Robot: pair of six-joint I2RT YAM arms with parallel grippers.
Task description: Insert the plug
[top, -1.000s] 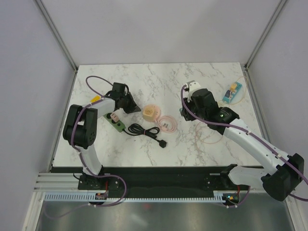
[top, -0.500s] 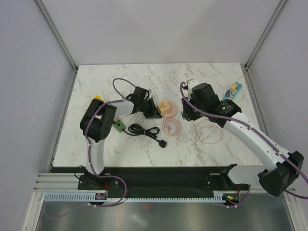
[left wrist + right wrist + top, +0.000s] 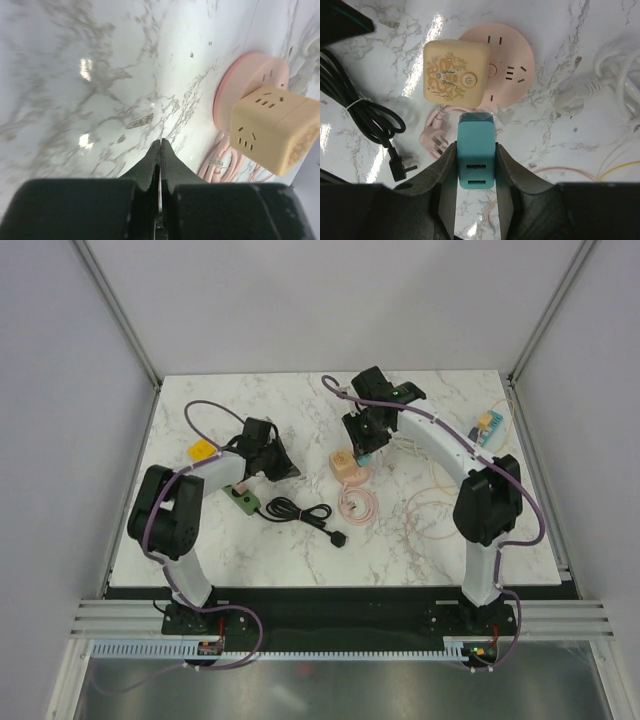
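Observation:
My right gripper (image 3: 476,146) is shut on a teal USB charger plug (image 3: 476,167) and holds it well above the table. It is right next to a cream cube socket (image 3: 455,70) that sits on a round pink power strip (image 3: 515,60). In the top view the right gripper (image 3: 362,445) hangs over the cube (image 3: 347,466) at mid table. My left gripper (image 3: 285,468) is shut and empty, left of the cube. In the left wrist view its fingertips (image 3: 160,142) are pressed together, and the cube (image 3: 272,132) and pink strip (image 3: 245,75) lie at the right.
A black cord (image 3: 300,512) with its plug (image 3: 340,538) lies near front centre, beside a green socket (image 3: 244,500). The pink cord coil (image 3: 356,504) and its plug (image 3: 437,140) lie below the cube. A white plug (image 3: 572,97), thin cables (image 3: 435,510) and a teal packet (image 3: 483,428) are to the right.
The left gripper pushed the cube socket to the right, then drew back left. The right arm swung toward the back and came over the cube with the teal charger.

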